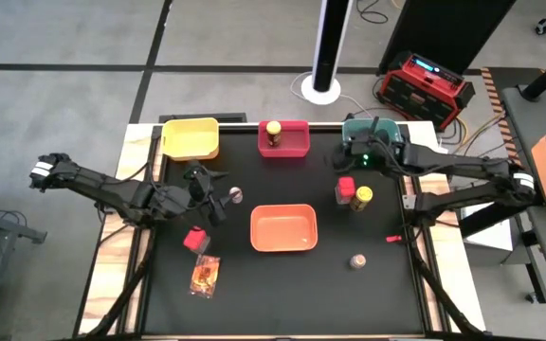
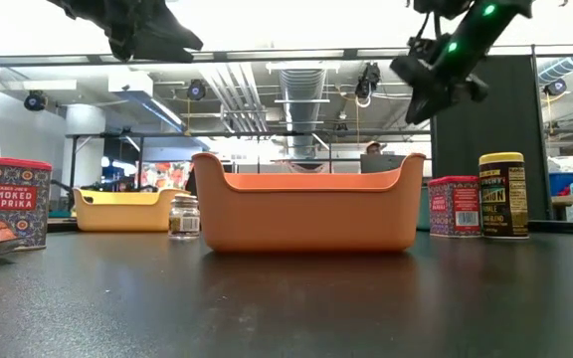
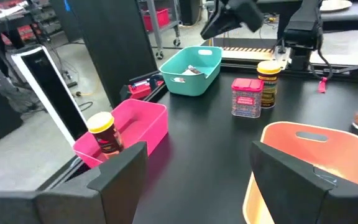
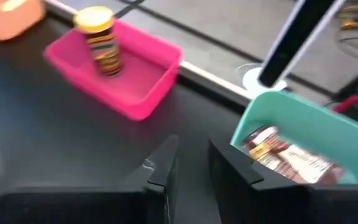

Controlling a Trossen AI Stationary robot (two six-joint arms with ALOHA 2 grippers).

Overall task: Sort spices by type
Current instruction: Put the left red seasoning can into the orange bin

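the right gripper [image 4: 191, 163] hangs beside the teal tray [image 4: 328, 127], its fingers [image 4: 160, 171] drawn narrow and empty, a printed packet [image 4: 288, 155] lying in the tray just past them. beyond the fingers the red tray [image 4: 120, 78] carries a yellow-lidded jar [image 4: 101, 40] standing upright. the left gripper [image 3: 191, 171] hovers above the black surface [image 1: 282, 275], fingers [image 3: 120, 171] wide and empty, near a tiny clear shaker [image 1: 236, 195]. ahead of them stand the orange tray [image 3: 319, 155], a red tub [image 3: 247, 96] and a second yellow-lidded jar [image 3: 267, 81] touching side by side. from surface height, another red tub [image 2: 8, 199] reads "smoked paprika". a second packet [image 1: 204, 276] lies flat close to it, and another shaker [image 1: 357, 260] stands apart past the orange tray. the yellow tray [image 1: 191, 135] sits at the far edge.
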